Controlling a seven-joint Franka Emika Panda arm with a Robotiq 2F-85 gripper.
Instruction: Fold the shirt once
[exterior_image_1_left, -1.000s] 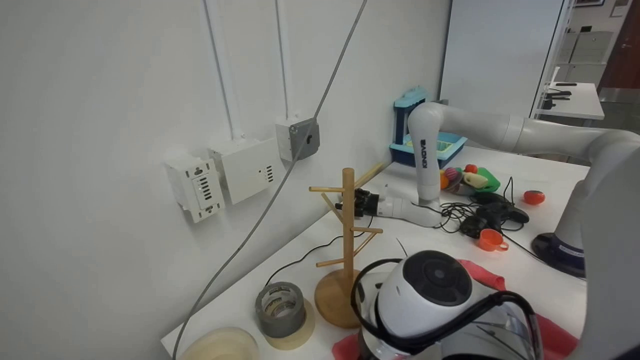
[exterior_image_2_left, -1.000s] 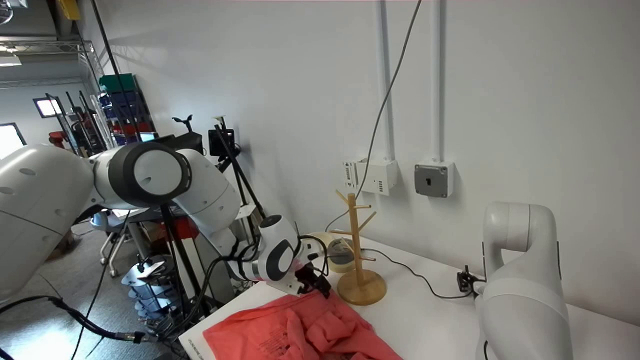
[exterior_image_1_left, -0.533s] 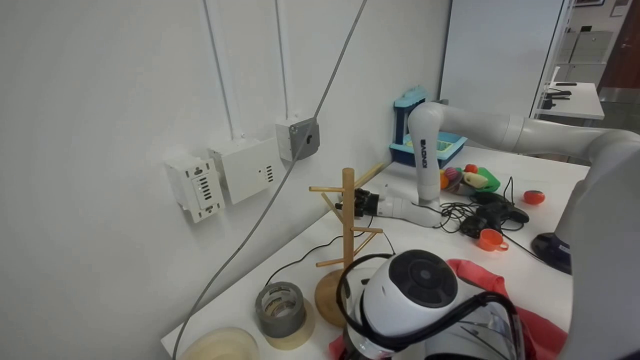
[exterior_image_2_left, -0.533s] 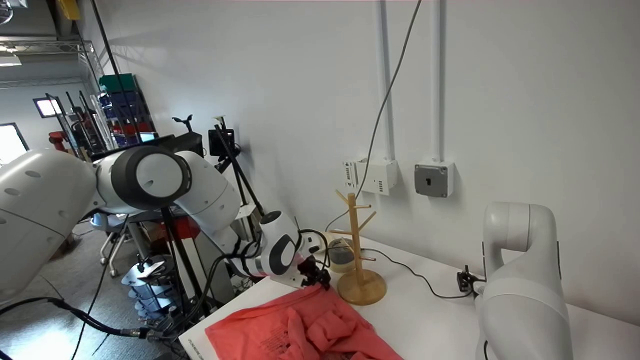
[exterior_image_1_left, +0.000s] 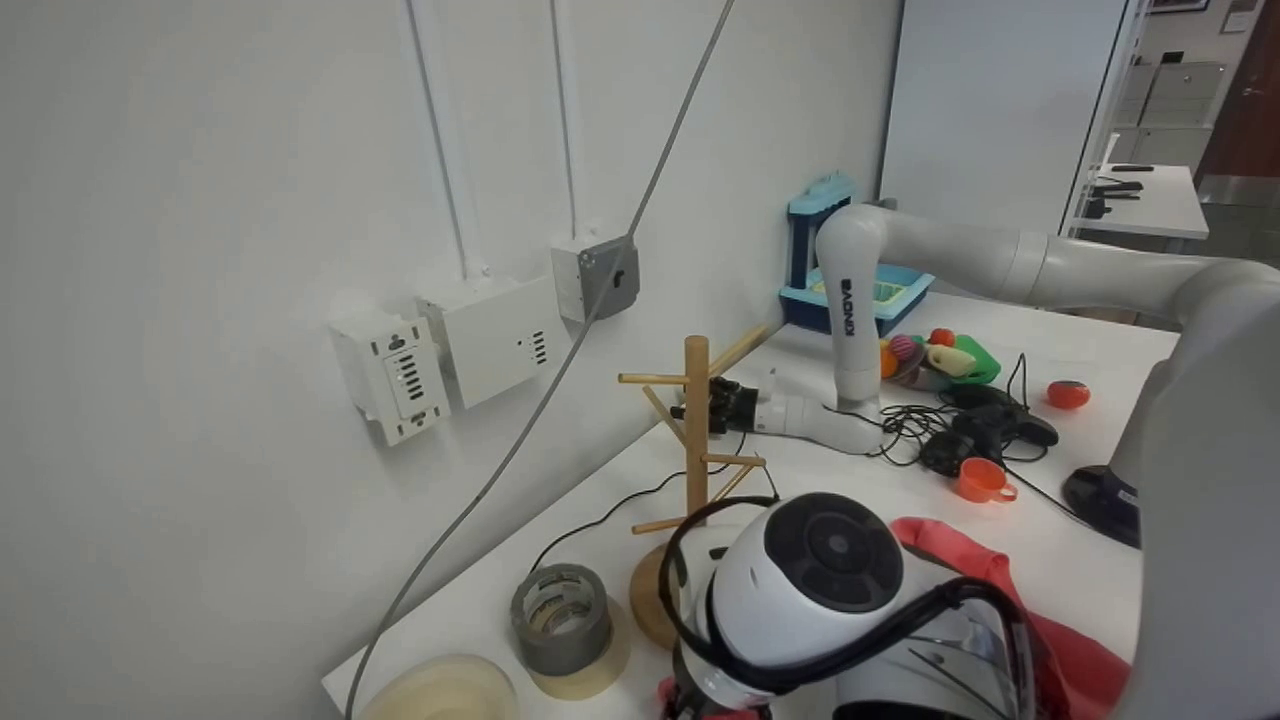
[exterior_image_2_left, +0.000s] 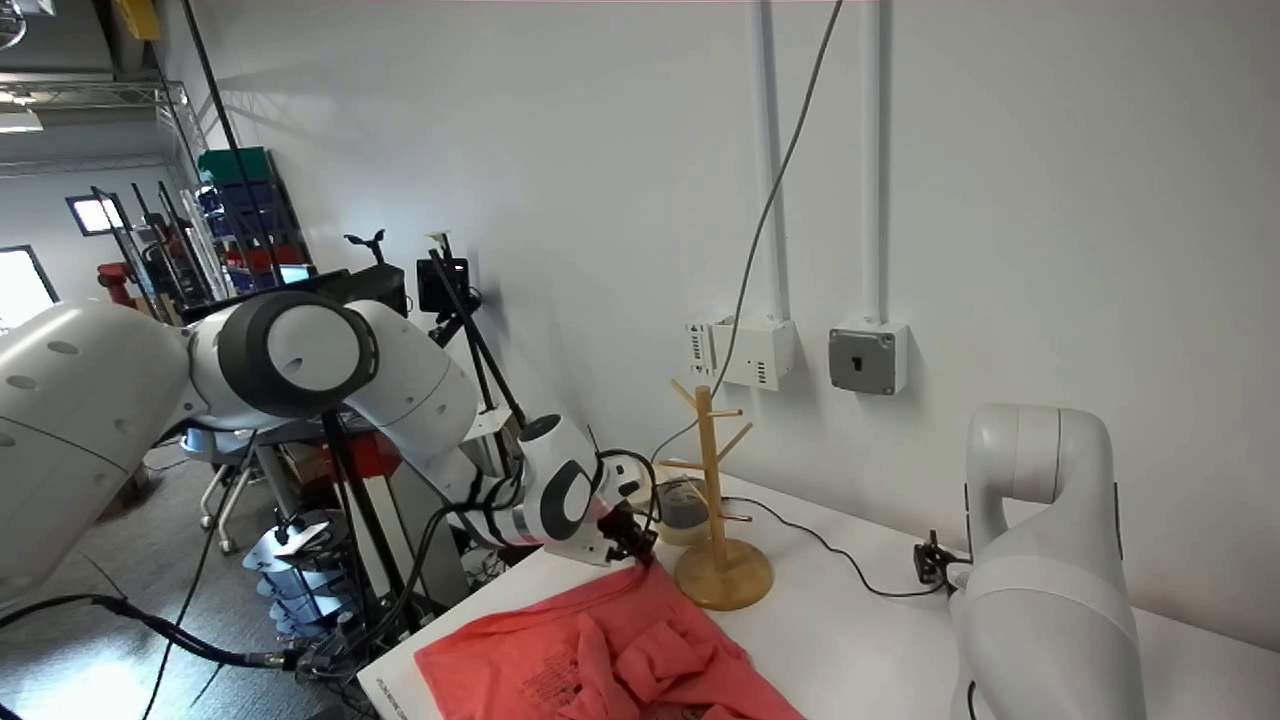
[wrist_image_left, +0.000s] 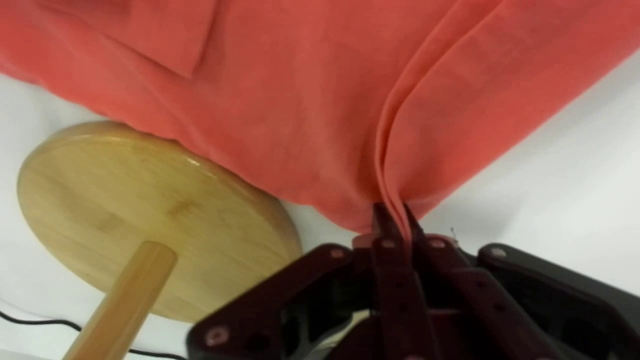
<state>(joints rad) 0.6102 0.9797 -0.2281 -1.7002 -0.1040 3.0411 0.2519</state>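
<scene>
My black two-fingered tool (wrist_image_left: 395, 216) is low in the wrist view, a bit right of the middle. It is squeezed tight on a thin fold of the soft coral-red cloth shirt (wrist_image_left: 300, 110), which spreads across the top of that view. In an exterior view, the shirt lies wrinkled on the white worktop (exterior_image_2_left: 850, 640), at the bottom middle of the frame, and its top corner comes to a point at my tool. The tan wooden stand with pegs (exterior_image_2_left: 714, 520) is just right of that corner. In an exterior view, a round grey tape roll (exterior_image_1_left: 568, 655) sits low, left of the middle.
</scene>
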